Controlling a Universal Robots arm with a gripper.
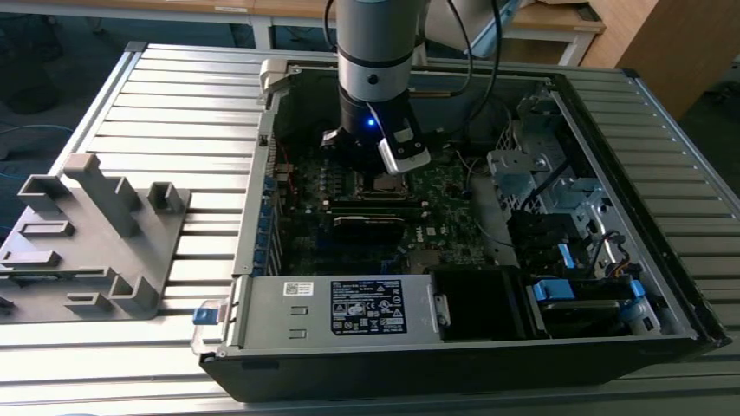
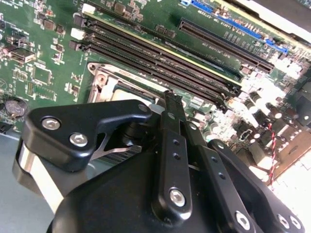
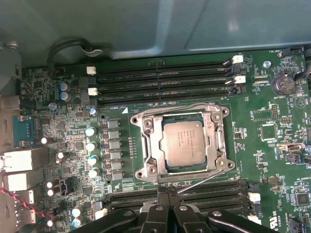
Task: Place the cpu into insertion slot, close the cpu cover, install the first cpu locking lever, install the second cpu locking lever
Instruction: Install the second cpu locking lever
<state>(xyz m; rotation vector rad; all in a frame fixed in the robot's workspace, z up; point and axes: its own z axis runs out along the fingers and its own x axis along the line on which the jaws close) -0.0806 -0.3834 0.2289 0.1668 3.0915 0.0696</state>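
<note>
The cpu lies flat in the insertion slot on the green motherboard. The silvery cpu cover is folded down around it, with the chip's top showing through its window. One wire locking lever runs along the socket's edge by the memory slots. The other lever slants out from the socket corner, and its free end reaches my fingertips. My gripper hovers just beside the socket, its black fingers pressed together. In the exterior view the gripper reaches down into the open computer case over the socket.
Long black memory slots flank the socket on two sides, and capacitors stand close by. The case walls, a drive cage and the power supply ring the board. A grey plastic fixture sits at the exterior view's left.
</note>
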